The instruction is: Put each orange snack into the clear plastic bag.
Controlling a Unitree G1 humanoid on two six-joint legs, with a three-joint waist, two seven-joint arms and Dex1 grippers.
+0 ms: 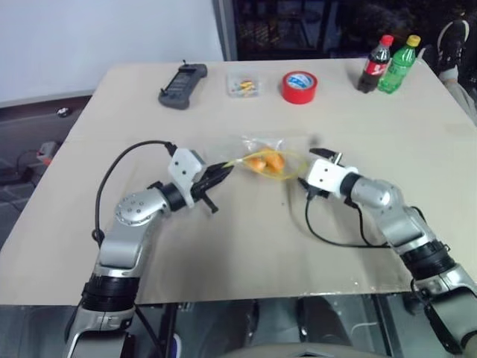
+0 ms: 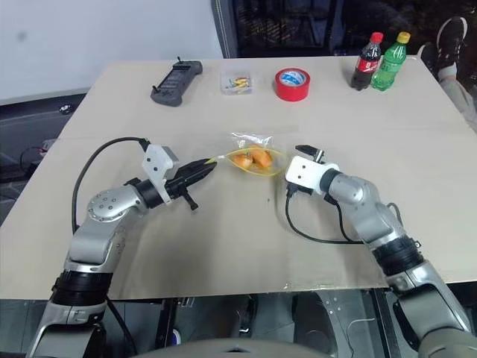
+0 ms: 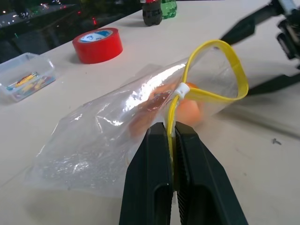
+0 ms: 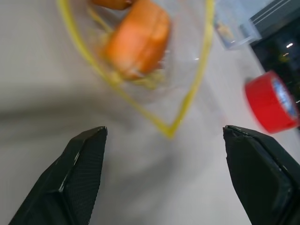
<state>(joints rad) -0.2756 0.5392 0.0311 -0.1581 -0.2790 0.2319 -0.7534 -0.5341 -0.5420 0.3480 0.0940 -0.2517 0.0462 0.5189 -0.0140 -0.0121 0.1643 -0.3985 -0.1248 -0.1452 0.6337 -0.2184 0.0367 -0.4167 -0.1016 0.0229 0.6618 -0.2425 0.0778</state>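
Observation:
The clear plastic bag (image 1: pixel 267 159) lies on the table's middle, its yellow seal strip (image 3: pixel 216 70) looped open at the mouth. Two orange snacks (image 1: pixel 256 162) (image 1: pixel 275 161) sit inside it, side by side. My left gripper (image 3: pixel 171 136) is shut on the yellow strip at the bag's left end, holding that end slightly raised. Just right of the mouth is my right gripper (image 4: pixel 165 131), open and holding nothing, pointing at the mouth. One snack (image 4: pixel 138 40) shows through the plastic ahead of it.
Along the far edge stand a black controller (image 1: pixel 182 86), a small clear box of colourful items (image 1: pixel 244 83), a red tape roll (image 1: pixel 299 86), a cola bottle (image 1: pixel 375 66) and a green bottle (image 1: pixel 398 66). Black cables trail from both wrists onto the table (image 1: pixel 246 246).

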